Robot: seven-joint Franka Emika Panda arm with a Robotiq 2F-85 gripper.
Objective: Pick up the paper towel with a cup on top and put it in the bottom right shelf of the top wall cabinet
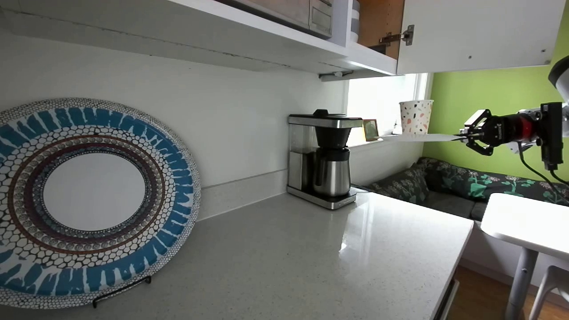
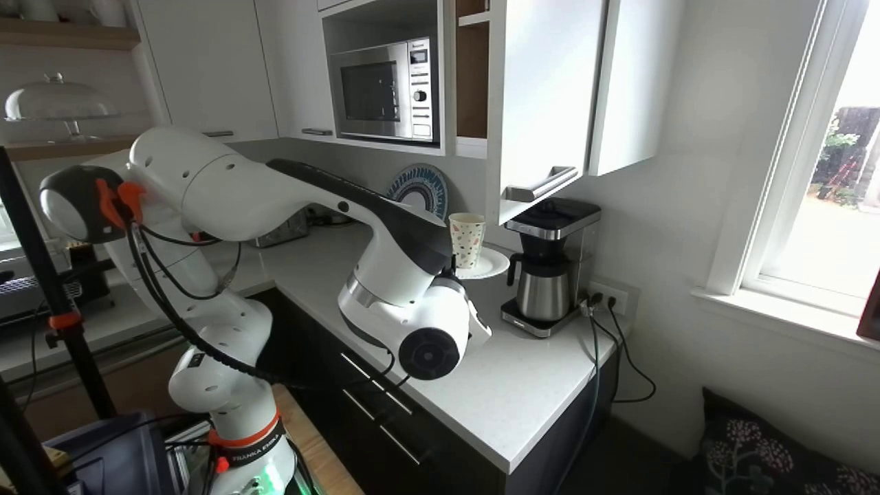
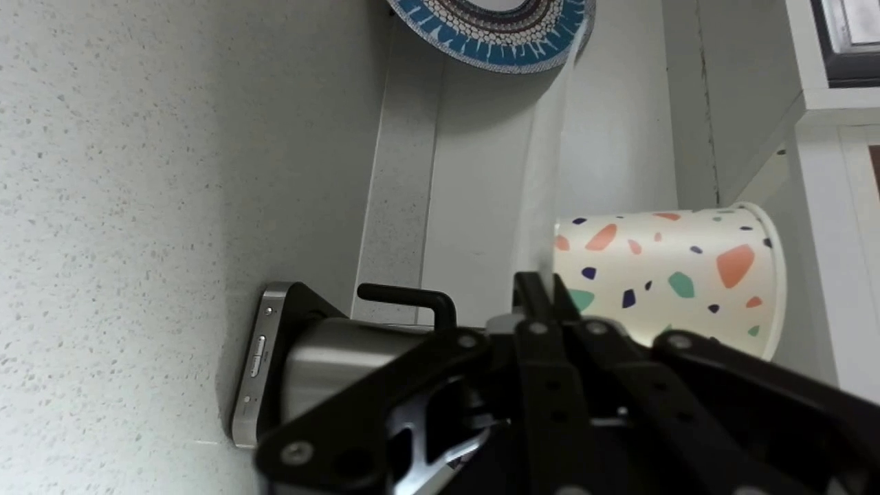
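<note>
The rounded white arm [image 2: 237, 192] has dark panels [image 2: 419, 234], black cables [image 2: 206, 344], an orange ring [image 2: 245, 440] and FRANKA EMIKA lettering [image 2: 253, 452]. The black gripper [image 1: 461, 137] shows grey screws [image 3: 297, 452] and a red band [image 1: 526, 128].

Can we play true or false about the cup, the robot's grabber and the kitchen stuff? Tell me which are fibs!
1. The cup stands upright on the thin white sheet. True.
2. The gripper pinches the cup. False: it pinches the sheet's edge.
3. The coffee maker stands on the counter. True.
4. Nothing up high is open. False: a cabinet door stands open.
5. The cup is all one colour. False: it has orange and green on it.
</note>
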